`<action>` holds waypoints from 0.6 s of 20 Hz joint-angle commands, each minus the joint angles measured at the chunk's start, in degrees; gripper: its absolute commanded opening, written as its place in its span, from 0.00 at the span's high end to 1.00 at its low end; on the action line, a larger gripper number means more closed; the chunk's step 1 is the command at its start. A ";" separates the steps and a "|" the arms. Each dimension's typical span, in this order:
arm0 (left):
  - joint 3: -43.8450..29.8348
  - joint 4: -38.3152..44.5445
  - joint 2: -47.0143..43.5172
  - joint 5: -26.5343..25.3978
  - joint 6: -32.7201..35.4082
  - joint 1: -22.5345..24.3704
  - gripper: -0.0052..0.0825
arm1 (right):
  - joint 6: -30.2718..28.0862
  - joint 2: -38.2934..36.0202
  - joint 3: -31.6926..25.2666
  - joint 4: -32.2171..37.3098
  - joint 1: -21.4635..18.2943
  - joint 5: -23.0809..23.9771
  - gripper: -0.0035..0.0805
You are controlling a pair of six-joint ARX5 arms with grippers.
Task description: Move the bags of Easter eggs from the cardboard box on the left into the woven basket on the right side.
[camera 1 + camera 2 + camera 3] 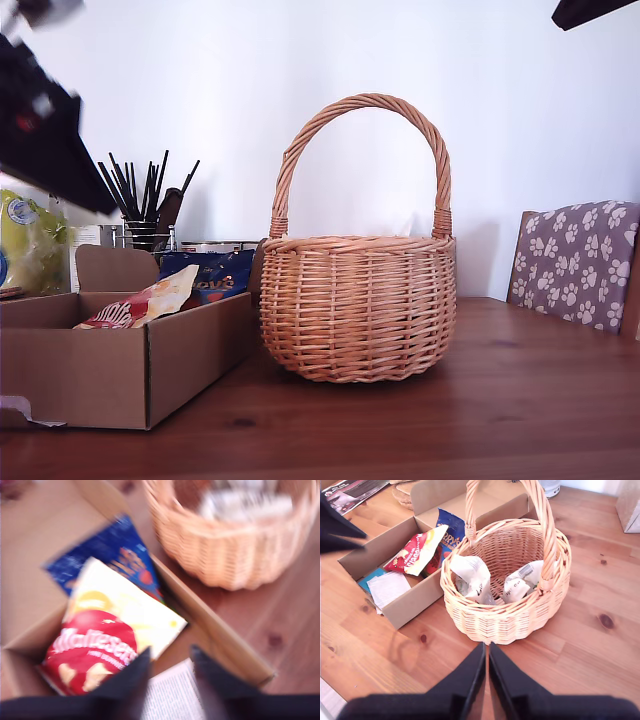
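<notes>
At the exterior view's left stands the cardboard box (120, 370) on the wooden counter (520, 400), and my first gripper (167, 672) hangs above it with its fingers spread and nothing between them. Two bags of Easter eggs lie inside: the cream-and-red Maltesers bag (107, 640) on top, propped against the dark blue bag (112, 555) beneath it. A printed paper sheet (170, 695) lies in the box right under the fingers.

The step in hand looks like the reach for the Maltesers bag. To do it well, I would come down over the bag's free cream edge, the one nearest the fingers, not over the red middle, where the glossy film will likely skid and puff. The fingers should straddle that edge only, so that neither the paper nor the blue bag is caught with it. A straight lift is wise, since the box wall stands just beside the bag.

Further toward the exterior view's right, touching or almost touching the box, sits the woven basket (358, 305). Two pale whitish bags (472, 577) already rest inside it, one on each side. The tall handle (542, 525) arches across the mouth, so the carry should cross beside it.

My second gripper (486, 675) hovers over the counter near the basket, fingers pressed together, holding nothing.
</notes>
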 commanded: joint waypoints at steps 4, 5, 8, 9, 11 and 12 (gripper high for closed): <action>-0.48 6.45 8.37 -6.01 8.17 -2.38 0.09 | -0.07 -0.13 0.07 0.48 -0.04 -0.07 0.97; -0.48 7.93 10.10 -6.62 9.01 -2.47 0.09 | -0.07 -0.13 0.07 0.48 -0.04 -0.07 0.97; -0.44 10.78 15.23 -10.34 8.68 -2.47 0.09 | -0.07 -0.13 0.07 0.48 -0.04 -0.07 0.97; -0.44 11.50 16.48 -10.99 8.61 -2.47 0.09 | -0.07 -0.13 0.07 0.48 -0.04 -0.07 0.97; -0.44 14.19 18.56 -12.26 8.61 -2.47 0.09 | -0.07 -0.13 0.07 0.50 -0.04 -0.09 0.97; -0.44 16.20 19.37 -12.41 8.55 -2.47 0.09 | -0.07 -0.13 0.07 0.50 -0.04 -0.07 0.97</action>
